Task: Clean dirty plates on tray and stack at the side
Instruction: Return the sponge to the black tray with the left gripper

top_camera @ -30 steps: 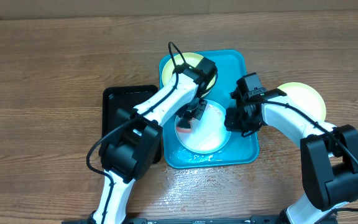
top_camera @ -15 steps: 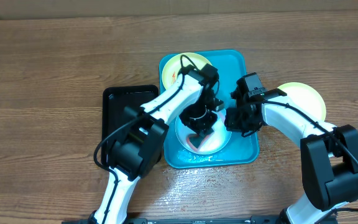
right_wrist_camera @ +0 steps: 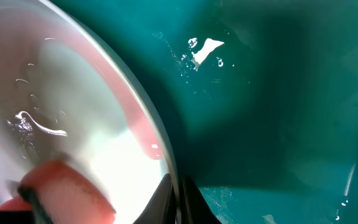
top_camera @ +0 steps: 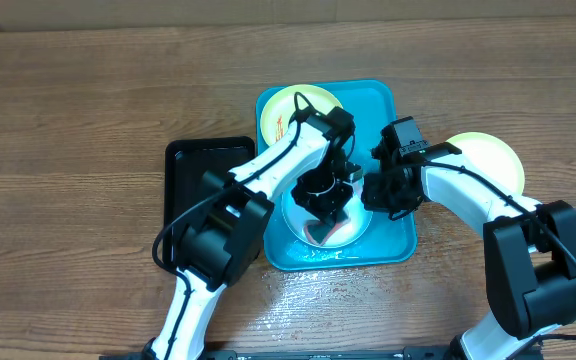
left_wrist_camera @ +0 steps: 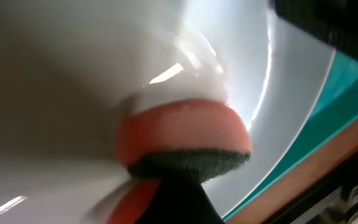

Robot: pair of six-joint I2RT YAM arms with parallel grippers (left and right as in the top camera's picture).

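The blue plate point(top_camera: 356, 218) lies flat in the near half of the tray point(top_camera: 390, 102), its white centre wet and glossy with a pink film near the rim. It sits inside the tray, most likely so that water and smears run onto the tray and not onto the desk point(top_camera: 68, 120).

A sponge point(left_wrist_camera: 182, 134), orange with a dark scouring layer, presses its orange face down on the plate's white middle. The left tool point(top_camera: 325, 200) is closed tight on the sponge, holding it by the scouring side so that the soft face does the wiping.

The right tool point(right_wrist_camera: 180, 196) is shut on the plate's right rim, one finger above and one below as far as the wrist view shows. That grip looks meant to stop the plate sliding or spinning under the scrubbing.

The left arm reaches forward and to the right across the tray, with its wrist bent down over the plate. The right arm comes in from the right, elbow out, with its wrist low at the tray's edge.

Behind them, a smeared plate point(top_camera: 283, 112) waits in the tray's far half with red marks on it. A clean plate point(top_camera: 493, 160) rests on the desk to the right, the start of the stack. A black tray point(top_camera: 183, 165) lies just beside the blue one on the left.
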